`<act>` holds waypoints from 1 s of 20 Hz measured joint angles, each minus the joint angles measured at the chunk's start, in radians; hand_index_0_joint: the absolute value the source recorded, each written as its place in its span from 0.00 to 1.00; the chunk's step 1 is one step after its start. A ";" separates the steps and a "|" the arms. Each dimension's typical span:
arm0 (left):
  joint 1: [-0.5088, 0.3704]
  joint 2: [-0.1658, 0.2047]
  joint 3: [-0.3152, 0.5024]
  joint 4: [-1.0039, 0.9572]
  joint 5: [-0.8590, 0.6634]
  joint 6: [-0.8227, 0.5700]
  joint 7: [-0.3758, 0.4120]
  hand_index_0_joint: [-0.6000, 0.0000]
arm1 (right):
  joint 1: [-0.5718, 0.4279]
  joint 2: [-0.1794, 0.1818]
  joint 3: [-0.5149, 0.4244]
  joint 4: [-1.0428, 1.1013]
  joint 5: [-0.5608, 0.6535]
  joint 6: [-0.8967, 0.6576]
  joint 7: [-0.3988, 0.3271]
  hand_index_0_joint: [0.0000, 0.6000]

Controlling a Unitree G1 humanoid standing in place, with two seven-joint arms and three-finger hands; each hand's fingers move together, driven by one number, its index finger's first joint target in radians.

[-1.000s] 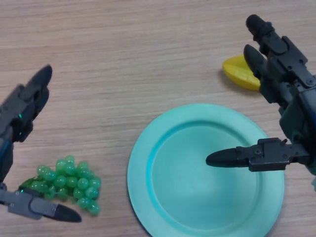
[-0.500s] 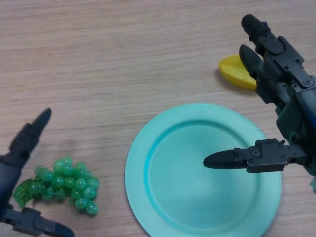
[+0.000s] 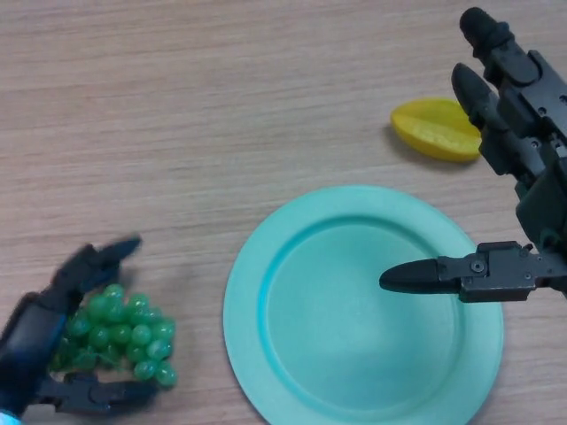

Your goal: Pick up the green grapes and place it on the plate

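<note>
A bunch of green grapes (image 3: 124, 333) lies on the wooden table at the lower left. My left hand (image 3: 40, 326) is down over its left side, fingers above it and thumb (image 3: 97, 392) below it, curling round the bunch. A round turquoise plate (image 3: 363, 305) lies to the right of the grapes, with nothing on it. My right hand (image 3: 523, 150) is open at the right edge, its fingers straight and its thumb (image 3: 443, 276) stretched out above the plate's right half.
A yellow star-fruit-like piece (image 3: 437, 129) lies on the table beyond the plate, just left of my right hand's fingers.
My left hand has dropped down and right onto the grapes, and its fingers and thumb have closed in round the bunch. My right hand has shifted slightly right, uncovering more of the yellow fruit.
</note>
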 measured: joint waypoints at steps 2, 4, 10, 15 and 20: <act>-0.003 0.024 -0.003 0.044 0.062 -0.092 0.044 0.00 | 0.001 -0.003 -0.003 -0.002 0.000 0.000 0.001 0.00; -0.007 0.027 -0.006 0.063 0.077 -0.098 0.078 0.00 | 0.003 -0.005 -0.013 -0.018 0.000 0.007 0.015 0.00; 0.032 0.000 -0.014 -0.089 -0.058 0.121 0.003 0.00 | 0.002 -0.007 -0.037 -0.037 -0.001 0.008 0.020 0.00; 0.016 -0.056 0.089 -0.525 -0.654 0.862 -0.097 0.00 | 0.002 -0.007 -0.037 -0.054 0.000 0.025 0.019 0.00; -0.011 -0.050 0.112 -0.755 -0.740 1.082 -0.021 0.00 | -0.007 -0.007 -0.036 -0.074 0.000 0.035 0.018 0.00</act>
